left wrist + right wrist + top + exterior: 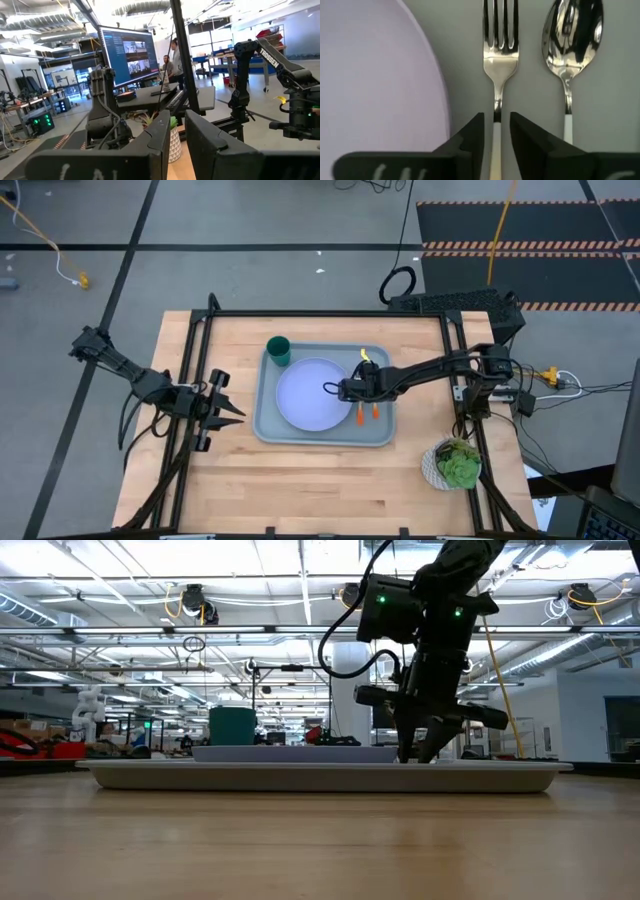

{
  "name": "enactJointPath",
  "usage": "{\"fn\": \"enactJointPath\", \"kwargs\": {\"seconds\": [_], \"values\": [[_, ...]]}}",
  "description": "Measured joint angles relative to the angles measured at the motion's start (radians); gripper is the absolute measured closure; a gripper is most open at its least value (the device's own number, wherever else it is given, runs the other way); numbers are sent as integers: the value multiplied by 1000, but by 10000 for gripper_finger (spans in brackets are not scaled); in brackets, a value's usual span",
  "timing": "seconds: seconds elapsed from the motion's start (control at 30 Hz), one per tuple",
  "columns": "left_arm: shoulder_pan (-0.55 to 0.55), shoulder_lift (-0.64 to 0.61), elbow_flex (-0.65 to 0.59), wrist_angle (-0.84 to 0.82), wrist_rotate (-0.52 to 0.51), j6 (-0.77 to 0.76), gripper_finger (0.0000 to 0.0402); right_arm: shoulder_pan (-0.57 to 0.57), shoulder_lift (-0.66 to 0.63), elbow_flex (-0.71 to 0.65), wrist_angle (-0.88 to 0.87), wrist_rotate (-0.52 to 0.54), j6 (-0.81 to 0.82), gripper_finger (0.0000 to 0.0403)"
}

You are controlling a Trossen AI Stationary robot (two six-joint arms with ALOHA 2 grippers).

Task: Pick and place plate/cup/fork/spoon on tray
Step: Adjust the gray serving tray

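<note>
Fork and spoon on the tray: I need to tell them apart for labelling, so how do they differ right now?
The fork ends in straight tines; the spoon ends in a rounded bowl. The fork's handle runs between the fingers of the right claw, while the spoon lies free beside it. The fork is next to the plate; the spoon is farther from it. Both lie flat and parallel on the tray, with shiny metal heads.

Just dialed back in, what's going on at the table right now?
The right gripper is down over the tray, its jaws straddling the fork handle with a small gap on each side. The spoon lies beside the fork, and the plate and cup are also on the tray. The left gripper waits near the table's left edge, jaws slightly apart.
</note>
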Motion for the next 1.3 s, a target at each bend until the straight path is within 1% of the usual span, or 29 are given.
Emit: {"fn": "enactJointPath", "kwargs": {"seconds": [0.17, 0.3, 0.63, 0.87, 1.13, 1.3], "values": [[0, 0, 0, 1, 0, -1, 339, 1, 0, 0, 1, 0, 5, 281], [0, 0, 0, 1, 0, -1, 339, 1, 0, 0, 1, 25, 6, 270], [0, 0, 0, 1, 0, 0, 339, 0, 0, 0, 1, 32, 5, 274], [0, 0, 0, 1, 0, -3, 339, -2, 0, 0, 1, 66, -8, 275], [0, 0, 0, 1, 0, -1, 339, -2, 0, 0, 1, 129, -19, 275], [0, 0, 0, 1, 0, 0, 339, -2, 0, 0, 1, 137, -45, 275]]}}
